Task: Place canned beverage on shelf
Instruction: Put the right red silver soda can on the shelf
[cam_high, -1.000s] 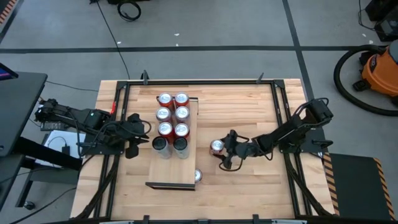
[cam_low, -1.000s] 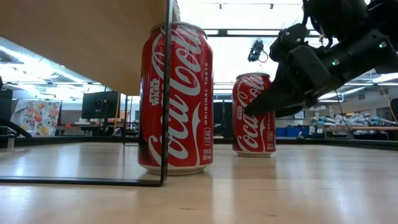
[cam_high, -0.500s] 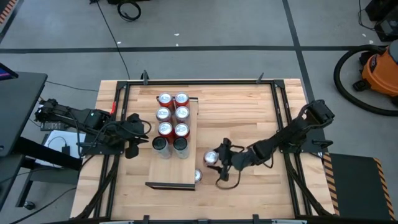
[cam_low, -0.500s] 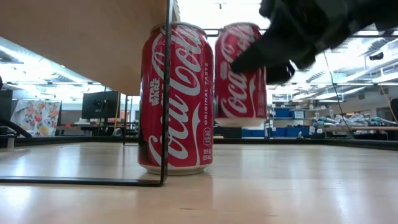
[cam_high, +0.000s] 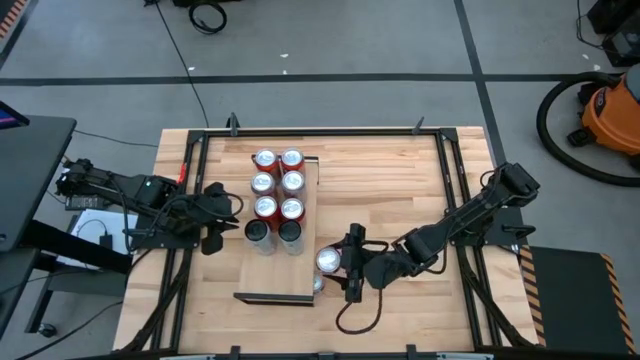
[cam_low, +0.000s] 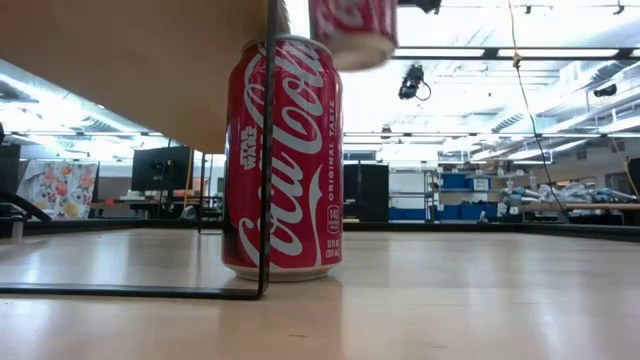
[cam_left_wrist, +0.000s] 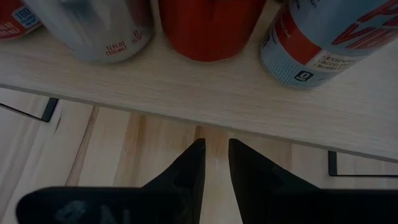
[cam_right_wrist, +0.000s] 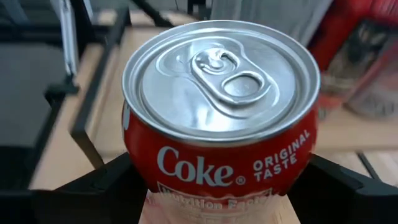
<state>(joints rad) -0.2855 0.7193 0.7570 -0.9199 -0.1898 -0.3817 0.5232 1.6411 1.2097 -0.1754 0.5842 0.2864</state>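
Beside shelf (cam_high: 275, 275), right end effector (cam_high: 346, 262) clamps raised Coke can (cam_high: 328, 261); low view crops can.

Shelf (cam_high: 277, 268): far end packed with eight cans (cam_high: 277, 197) in two rows; near end of the board bare, open from above. One Coke can (cam_low: 282, 158) stands on the tabletop (cam_high: 400, 180) under the shelf's near right corner. Tabletop's right half open.
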